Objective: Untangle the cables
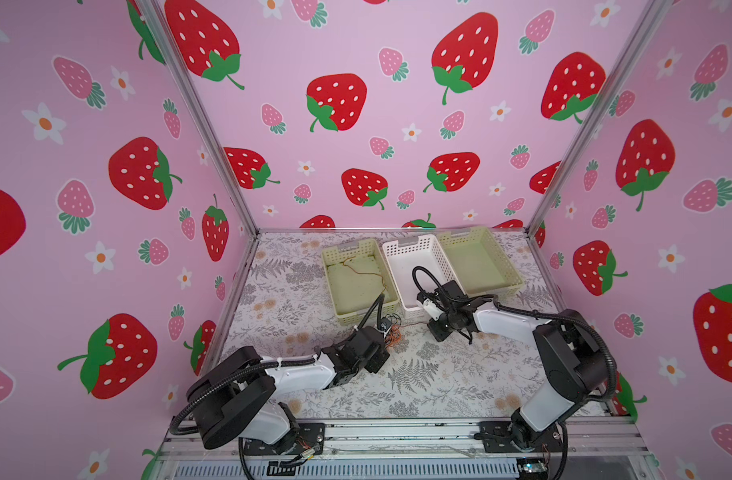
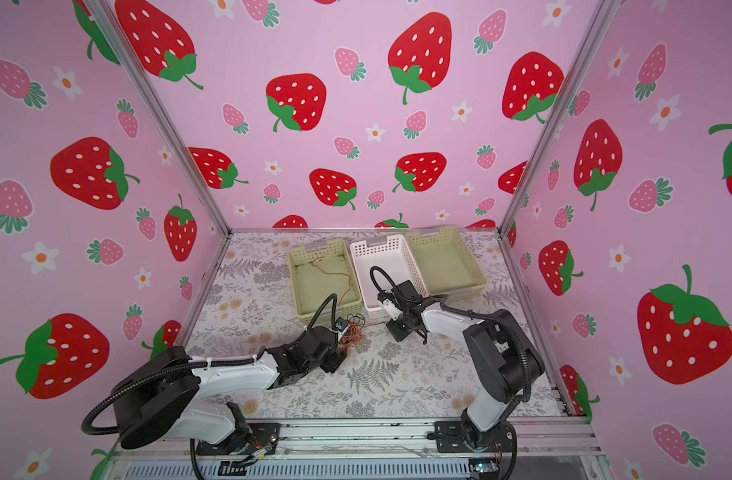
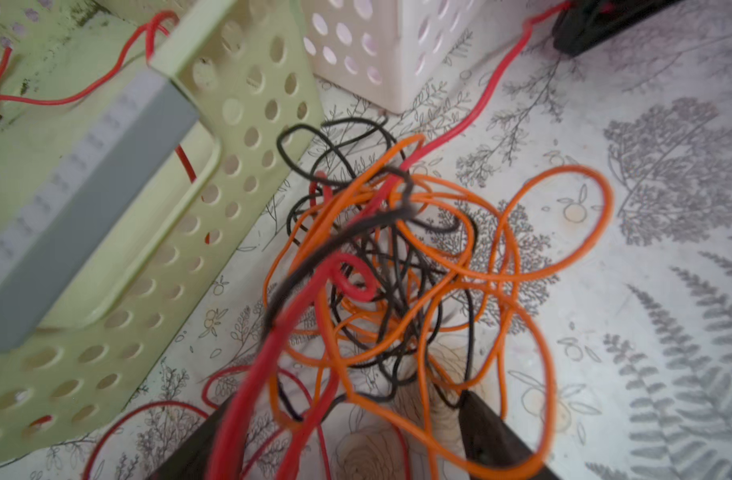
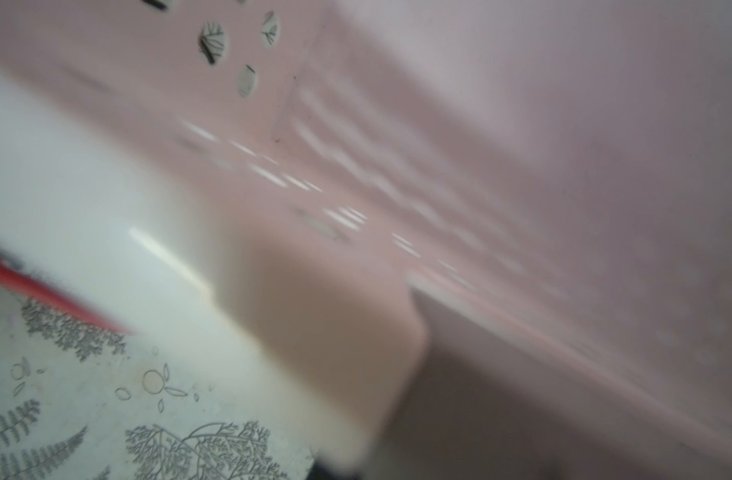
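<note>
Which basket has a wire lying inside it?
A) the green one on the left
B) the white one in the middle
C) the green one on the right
A: in a top view a thin reddish wire snakes across the floor of the left green basket and trails over its near wall towards the tangle on the table.

Cable tangle (image 1: 393,334) on table (image 1: 439,374), before left basket (image 1: 356,313) of three side by side.
</note>
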Tool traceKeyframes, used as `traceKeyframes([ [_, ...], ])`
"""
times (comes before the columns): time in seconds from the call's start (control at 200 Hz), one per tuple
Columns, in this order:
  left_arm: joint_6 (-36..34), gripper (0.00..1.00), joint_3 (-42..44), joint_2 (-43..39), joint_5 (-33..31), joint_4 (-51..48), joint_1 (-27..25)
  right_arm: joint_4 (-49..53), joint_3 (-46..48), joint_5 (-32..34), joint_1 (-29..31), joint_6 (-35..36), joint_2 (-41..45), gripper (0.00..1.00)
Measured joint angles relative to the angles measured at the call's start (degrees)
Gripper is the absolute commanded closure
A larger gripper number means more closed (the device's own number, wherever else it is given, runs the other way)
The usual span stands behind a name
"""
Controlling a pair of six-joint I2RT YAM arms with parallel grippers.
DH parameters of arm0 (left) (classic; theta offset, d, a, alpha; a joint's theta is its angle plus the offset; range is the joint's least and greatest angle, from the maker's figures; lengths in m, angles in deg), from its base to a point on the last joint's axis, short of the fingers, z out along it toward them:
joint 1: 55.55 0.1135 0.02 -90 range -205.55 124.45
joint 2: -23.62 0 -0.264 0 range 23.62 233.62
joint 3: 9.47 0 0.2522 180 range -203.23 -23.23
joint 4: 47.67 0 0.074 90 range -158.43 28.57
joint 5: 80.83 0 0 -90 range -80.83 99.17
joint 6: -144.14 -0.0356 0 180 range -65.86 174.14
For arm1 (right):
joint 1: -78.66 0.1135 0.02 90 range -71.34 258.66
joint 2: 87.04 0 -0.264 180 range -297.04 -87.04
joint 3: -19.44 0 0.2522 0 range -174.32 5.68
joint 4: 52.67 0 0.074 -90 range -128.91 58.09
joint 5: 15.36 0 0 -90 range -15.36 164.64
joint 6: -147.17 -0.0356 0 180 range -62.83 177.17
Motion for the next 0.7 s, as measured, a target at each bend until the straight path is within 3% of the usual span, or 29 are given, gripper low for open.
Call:
traceKeyframes([
  [0.185, -2.4, 0.22, -3.3, 3.5, 2.3, 0.4, 0.3, 0.1, -0.5, -1.7, 0.0, -0.1, -0.7, 1.0],
  [0.33, -4.2, 0.32, -5.1, 6.1, 4.2, 0.7, 0.9, 0.2, -0.5, -2.7, 0.0, -0.2, -1.0, 1.0],
  [0.44, -4.8, 0.51, -5.3, 6.8, 5.6, 0.8, 1.9, 0.2, -0.5, -3.3, 0.0, -0.3, -1.0, 1.0],
  [0.59, -5.4, 0.87, -5.4, 6.8, 7.1, 0.8, 3.2, 0.3, -0.5, -3.5, -0.6, -0.8, 0.0, 1.0],
  [0.685, -4.9, 0.93, -5.4, 5.7, 8.2, 0.3, 3.4, 0.7, -0.5, -3.5, -1.9, -1.2, 2.5, 1.0],
  [0.7, -4.9, 0.98, -5.4, 5.4, 8.5, 0.1, 3.4, 0.7, -0.5, -3.5, -2.2, -1.3, 3.0, 1.0],
])
